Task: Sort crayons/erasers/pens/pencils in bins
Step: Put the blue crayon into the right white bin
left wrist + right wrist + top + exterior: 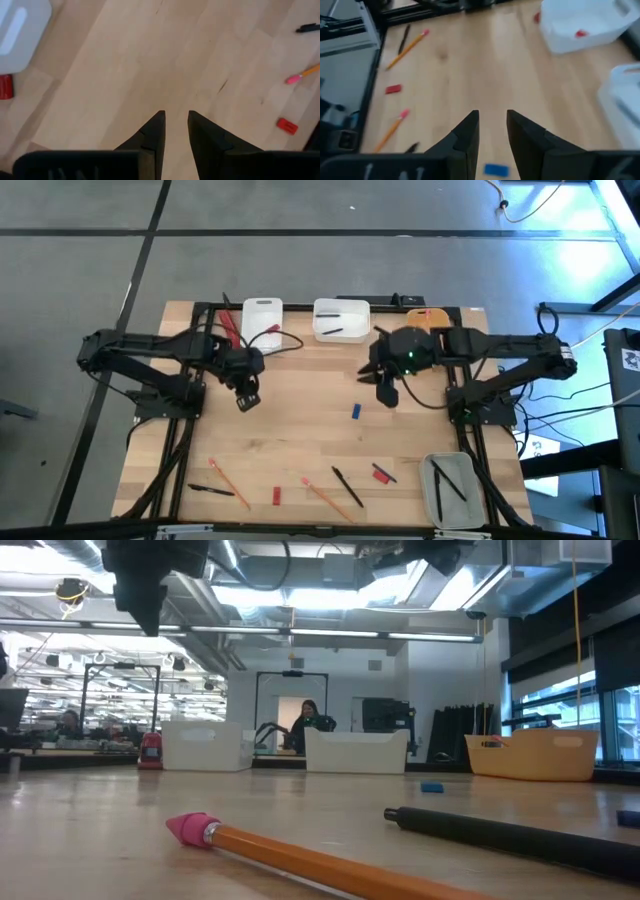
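Both grippers raised, empty.
Left gripper [176, 131] and right gripper [492, 131]: narrow gap between fingers, nothing held, above the table [300, 430].

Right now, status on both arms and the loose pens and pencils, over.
Left gripper and right gripper above mid-table, jaws parted, empty. Pencils and pens loose along the near edge. Blue eraser near right gripper. Nothing blocking.

We counted four bins [262, 320]. Two pencils [228, 483] and two pens [347, 486] lay loose on the counter [300, 400], with two small red blocks [383, 474] and one blue block [356, 411].
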